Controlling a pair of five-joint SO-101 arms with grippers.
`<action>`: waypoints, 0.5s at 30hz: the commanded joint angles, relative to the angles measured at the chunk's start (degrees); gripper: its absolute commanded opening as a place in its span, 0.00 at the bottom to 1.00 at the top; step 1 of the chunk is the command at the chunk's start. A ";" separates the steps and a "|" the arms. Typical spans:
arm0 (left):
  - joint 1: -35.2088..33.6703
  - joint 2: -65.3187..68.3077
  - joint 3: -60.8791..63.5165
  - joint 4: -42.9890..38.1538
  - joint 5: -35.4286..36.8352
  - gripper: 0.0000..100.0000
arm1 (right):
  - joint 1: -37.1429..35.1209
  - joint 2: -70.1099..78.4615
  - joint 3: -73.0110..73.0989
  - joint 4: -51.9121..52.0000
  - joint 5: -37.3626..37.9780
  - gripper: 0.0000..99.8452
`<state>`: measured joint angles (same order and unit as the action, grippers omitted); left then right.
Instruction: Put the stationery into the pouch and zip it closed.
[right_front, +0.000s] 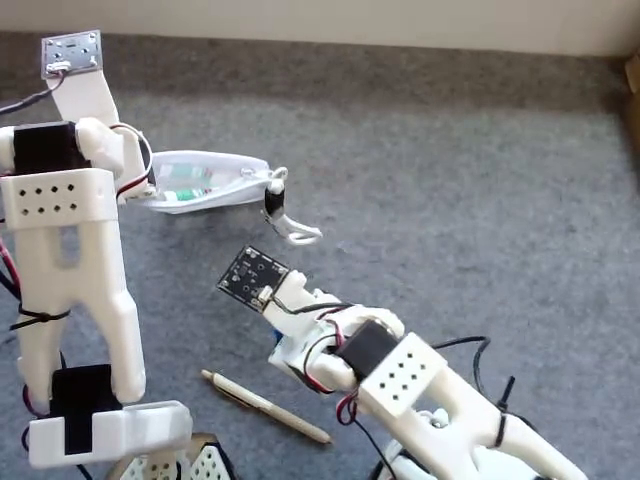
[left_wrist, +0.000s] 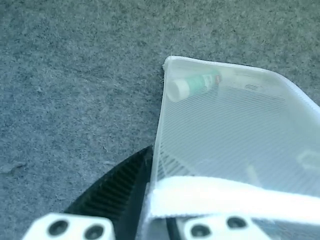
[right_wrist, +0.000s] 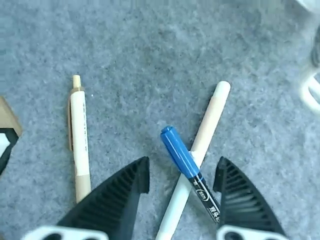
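Both arms are white printed shells. Left arm (right_front: 100, 275) carries black servo blocks, a grid of small holes, red and black cables, black ties. Right arm (right_front: 410, 372) matches; a black circuit board (right_front: 253, 275) sits at its wrist. Claw fingers (right_wrist: 120, 195) are black, ribbed.

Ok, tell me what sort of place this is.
Likely an indoor robot workbench or test area: a grey carpet-like surface meeting a pale wall strip, two white plastic robot arms wired with cables, and a cream ballpoint pen laid out as practice material.
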<state>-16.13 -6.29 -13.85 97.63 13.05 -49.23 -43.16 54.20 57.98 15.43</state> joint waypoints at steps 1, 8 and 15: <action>-1.36 -0.13 -1.36 0.00 0.35 0.01 | -0.48 8.13 -1.01 -3.47 0.44 0.21; -1.36 -0.13 -1.27 0.00 0.35 0.01 | 0.22 19.21 -4.44 -8.75 0.62 0.21; -1.36 -0.13 -1.27 0.00 0.35 0.01 | 0.75 24.75 -6.64 -8.75 0.70 0.21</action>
<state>-16.13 -6.29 -13.85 97.63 13.05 -49.23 -18.55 51.03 50.68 15.60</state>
